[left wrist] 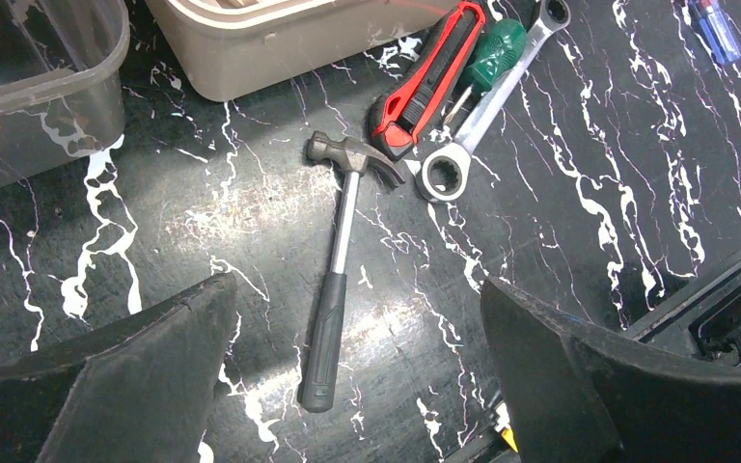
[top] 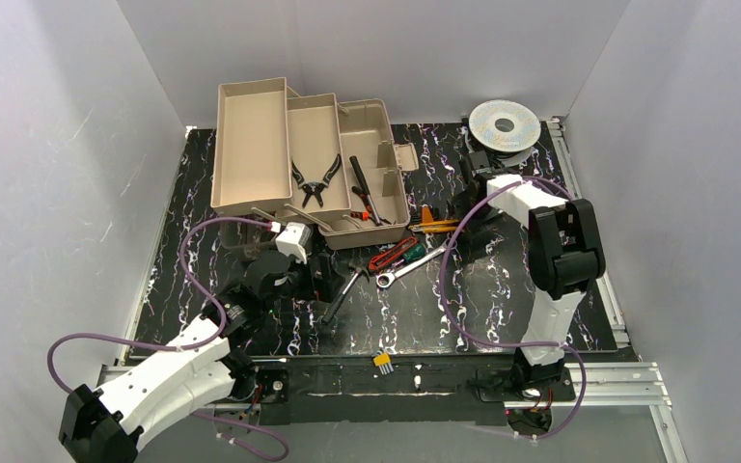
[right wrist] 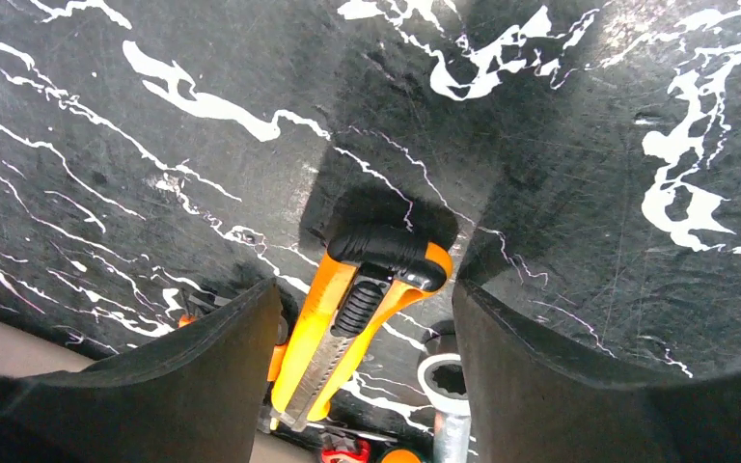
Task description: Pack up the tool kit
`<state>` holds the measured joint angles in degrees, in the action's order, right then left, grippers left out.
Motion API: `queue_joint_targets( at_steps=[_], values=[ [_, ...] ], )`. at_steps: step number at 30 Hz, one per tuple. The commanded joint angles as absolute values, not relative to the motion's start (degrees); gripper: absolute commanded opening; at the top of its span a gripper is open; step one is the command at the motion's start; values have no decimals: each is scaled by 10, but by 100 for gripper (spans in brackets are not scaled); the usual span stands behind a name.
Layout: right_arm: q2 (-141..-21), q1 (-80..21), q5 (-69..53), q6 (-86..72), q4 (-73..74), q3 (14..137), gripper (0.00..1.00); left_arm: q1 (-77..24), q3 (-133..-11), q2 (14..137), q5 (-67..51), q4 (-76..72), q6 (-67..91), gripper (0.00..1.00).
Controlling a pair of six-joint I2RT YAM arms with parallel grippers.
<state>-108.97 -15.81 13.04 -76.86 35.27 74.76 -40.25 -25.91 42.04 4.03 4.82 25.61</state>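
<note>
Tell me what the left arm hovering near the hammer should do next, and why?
Probably move the left gripper forward and down around the hammer. Its jaws stand wide open, the hammer lies untouched on the table just ahead, lined up between them, and the open toolbox waits just beyond it.

Walls: plain white panels point(top: 48, 145), left, rear and right.
Desk: black marble-patterned desk point(top: 415, 318), white-veined.
Edging: silver aluminium rails point(top: 627, 374), front and sides.

Bright, even overhead light, soft shadows, faint sheen on the mat point(left wrist: 251, 207).
</note>
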Motion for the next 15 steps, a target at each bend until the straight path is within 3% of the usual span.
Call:
queue_joint_targets(
  at_steps=[1, 7, 10, 15],
  values=[
    [-1111, -138, 143, -805, 367, 769, 71, -405, -252, 403, 57, 68, 257, 98],
    [-1160, -131, 142, -808, 472, 847, 65, -404, -244, 389, 66, 69, 259, 98],
    [-1170, -131, 138, -809, 483, 850, 40, -405, -244, 389, 68, 69, 259, 98],
    [-1126, -131, 182, -812, 475, 811, 33, -405, -245, 387, 67, 73, 258, 98]
  ],
)
